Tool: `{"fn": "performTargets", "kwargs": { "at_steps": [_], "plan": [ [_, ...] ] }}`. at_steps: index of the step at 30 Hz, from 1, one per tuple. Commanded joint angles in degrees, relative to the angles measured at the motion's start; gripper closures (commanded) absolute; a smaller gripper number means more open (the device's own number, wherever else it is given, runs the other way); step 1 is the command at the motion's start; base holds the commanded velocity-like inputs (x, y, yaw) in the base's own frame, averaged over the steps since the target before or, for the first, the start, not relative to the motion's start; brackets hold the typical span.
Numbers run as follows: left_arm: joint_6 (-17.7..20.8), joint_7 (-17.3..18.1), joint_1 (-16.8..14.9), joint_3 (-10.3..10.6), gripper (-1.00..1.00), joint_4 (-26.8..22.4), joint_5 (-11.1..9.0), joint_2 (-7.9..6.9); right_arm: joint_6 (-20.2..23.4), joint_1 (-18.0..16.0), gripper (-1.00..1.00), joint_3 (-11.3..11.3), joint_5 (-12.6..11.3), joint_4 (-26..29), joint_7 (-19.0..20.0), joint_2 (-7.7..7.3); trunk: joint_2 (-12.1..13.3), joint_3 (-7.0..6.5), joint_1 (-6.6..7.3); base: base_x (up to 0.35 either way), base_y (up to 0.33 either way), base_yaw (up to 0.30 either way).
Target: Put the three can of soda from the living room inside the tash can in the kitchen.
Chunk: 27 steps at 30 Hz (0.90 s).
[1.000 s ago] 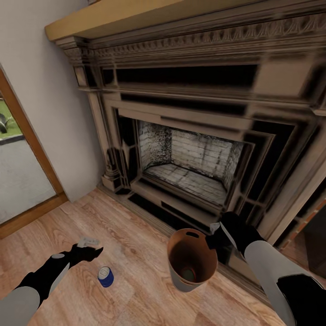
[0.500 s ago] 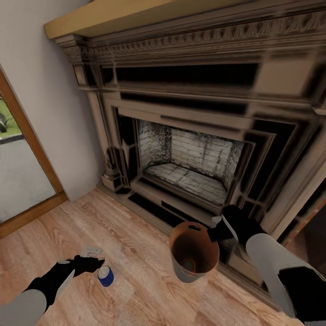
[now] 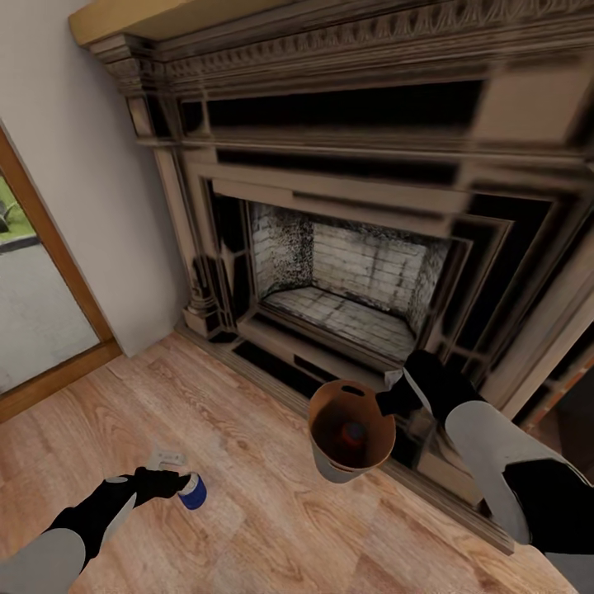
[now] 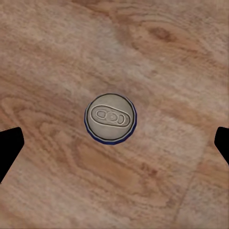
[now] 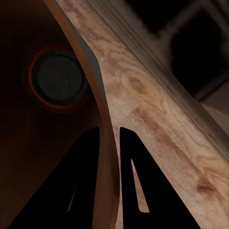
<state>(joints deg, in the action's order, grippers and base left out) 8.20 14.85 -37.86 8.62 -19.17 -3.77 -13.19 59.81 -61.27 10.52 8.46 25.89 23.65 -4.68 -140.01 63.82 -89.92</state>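
Blue-sided, silver-topped can [image 4: 110,118] stands upright between wide left claw [image 4: 114,143]; right claw [image 5: 109,176] grips bucket rim [image 5: 102,124].

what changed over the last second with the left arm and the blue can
The left tool came down and in over the blue can, which stands upright on the wood floor; in the left wrist view its fingers are spread wide either side of the can, not touching. The view itself shifted a little. The right tool stays clamped on the rim of the tash can, one can inside.
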Motion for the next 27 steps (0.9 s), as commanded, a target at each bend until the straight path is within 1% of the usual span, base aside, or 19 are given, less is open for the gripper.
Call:
{"fn": "performTargets", "kwargs": {
  "at_steps": [1, 4, 9, 14, 15, 17, 22, 26, 27],
  "plan": [
    [-0.04, 0.00, 0.01, 0.00, -1.00, 0.00, -0.01, 0.00, 0.19, -0.18, 1.00, -0.15, -1.26, -0.01, 0.17, 0.04, -0.42, 0.27, -0.21, 0.000, 0.000, 0.000],
    [-0.08, 0.00, 0.00, 0.00, -1.00, 0.00, -0.01, 0.00, 0.19, -0.79, 1.00, -0.11, -1.26, -0.11, 0.17, 0.23, -1.63, 1.07, -0.87, 0.000, 0.000, 0.000],
    [-0.11, 0.00, 0.02, 0.00, -1.00, 0.01, -0.01, 0.04, 0.19, -1.94, 1.00, -0.09, -1.26, -0.29, 0.17, 0.37, -1.63, 1.52, -0.87, 0.000, 0.000, 0.000],
    [-0.18, 0.00, 0.01, 0.00, -1.00, 0.01, -0.01, 0.08, 0.19, -5.52, 1.00, -0.06, -1.26, -4.35, 0.17, 0.27, -1.63, 1.97, -0.87, 0.000, 0.000, 0.000],
    [-0.19, 0.00, 0.01, 0.00, -1.00, 0.01, -0.01, 0.08, 0.19, -6.73, 1.00, -0.06, -1.26, -5.83, 0.17, 0.24, -1.63, 2.06, -0.87, 0.000, 0.000, 0.000],
    [-0.19, 0.00, 0.01, 0.03, -1.00, 0.01, -0.01, 0.09, 0.19, -7.88, 1.00, -0.06, -1.26, -7.29, 0.17, 0.26, -1.63, 2.23, -0.87, 0.000, 0.000, 0.000],
    [-0.20, 0.00, 0.03, 0.08, -1.00, 0.01, 0.02, 0.24, 0.19, -9.52, 1.00, 0.02, -1.26, -8.61, 0.17, 0.47, -1.63, 2.45, -0.87, 0.000, 0.000, 0.000],
    [-0.20, 0.00, 0.02, 0.08, -1.00, 0.01, 0.06, 0.38, 0.19, -10.18, 1.00, 0.03, -1.26, -8.84, 0.17, 0.55, -3.23, 3.25, -1.75, 0.000, 0.000, 0.000],
    [-0.20, 0.00, 0.04, 0.08, -1.00, 0.01, 0.07, 0.39, 0.19, -10.33, 1.00, 0.03, -1.26, -8.87, 0.17, 0.58, -3.24, 3.52, -1.78, 0.000, 0.000, 0.000]
  ]
}}
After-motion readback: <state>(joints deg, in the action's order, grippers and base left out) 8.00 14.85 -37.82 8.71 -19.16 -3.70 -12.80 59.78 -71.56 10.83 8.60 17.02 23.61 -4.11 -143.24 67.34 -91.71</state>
